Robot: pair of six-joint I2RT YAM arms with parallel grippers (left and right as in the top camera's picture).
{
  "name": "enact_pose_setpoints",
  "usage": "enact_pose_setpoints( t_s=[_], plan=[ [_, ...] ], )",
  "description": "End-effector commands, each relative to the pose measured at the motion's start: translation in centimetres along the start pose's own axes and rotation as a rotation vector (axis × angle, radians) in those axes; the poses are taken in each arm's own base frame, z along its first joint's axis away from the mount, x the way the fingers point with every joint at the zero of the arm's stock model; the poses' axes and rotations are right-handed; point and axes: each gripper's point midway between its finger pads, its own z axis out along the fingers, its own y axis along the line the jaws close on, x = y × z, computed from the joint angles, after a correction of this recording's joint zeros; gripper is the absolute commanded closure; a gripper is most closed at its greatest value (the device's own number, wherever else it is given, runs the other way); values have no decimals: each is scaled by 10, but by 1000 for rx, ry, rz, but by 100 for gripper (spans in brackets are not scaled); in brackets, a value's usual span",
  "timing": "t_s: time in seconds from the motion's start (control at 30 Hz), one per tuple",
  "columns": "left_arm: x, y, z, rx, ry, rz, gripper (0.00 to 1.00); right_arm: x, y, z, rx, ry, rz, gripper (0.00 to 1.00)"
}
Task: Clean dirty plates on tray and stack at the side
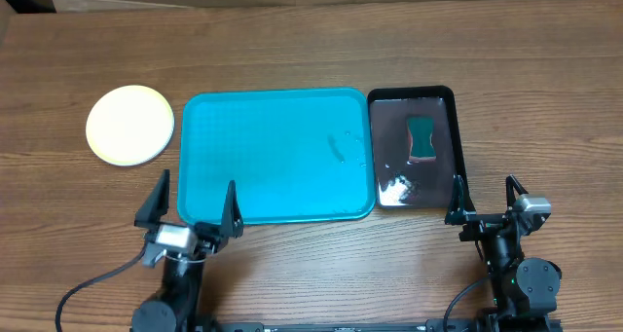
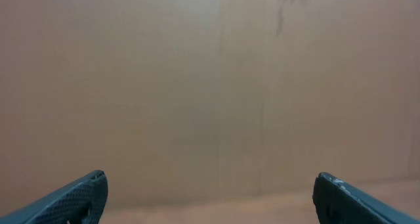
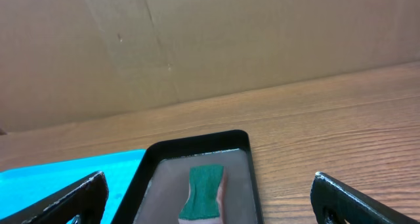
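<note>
Both pincers sat at the lower edge of the overhead frame, nearest the camera. The left pincer (image 1: pixel 197 184) had its jaws spread wide and held nothing, with its tips over the lower left corner of the tray (image 1: pixel 273 128). The right pincer (image 1: pixel 483 182), at lower right, was likewise fully spread and empty, just below the black tray (image 1: pixel 389 128).

The tray occupied the centre of the frame and carried no plates. Only faint streaks showed on its right half. A pale yellow plate (image 1: pixel 130 126) lay on the desk (image 1: pixel 292 40) at centre left, near the tray's left rim but clear of it. Its upper face showed no smear. The overhead view could not show whether other plates lay beneath it.

A green sponge (image 1: pixel 421 139) lay inside the black tray, in wet residue.

Assessment: tray cleared, tool returned, right arm parked, left arm still moving. The task appeared complete or nearly so, provided the stack held all the plates.
</note>
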Motion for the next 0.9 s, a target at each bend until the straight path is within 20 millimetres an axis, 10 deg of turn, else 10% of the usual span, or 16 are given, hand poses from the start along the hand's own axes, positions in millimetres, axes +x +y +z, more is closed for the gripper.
enact_pose_setpoints(
  t_s=[0.0,0.23,0.87],
  plan=[
    [24,17,-3,-83,87,-7,0,2,-2,0,6,-5,-6,0],
    [109,41,-30,-224,446,-41,0,2,-2,0,6,-5,-6,0],
    [106,45,-30,-243,439,-3,0,2,-2,0,6,-5,-6,0]
  ],
)
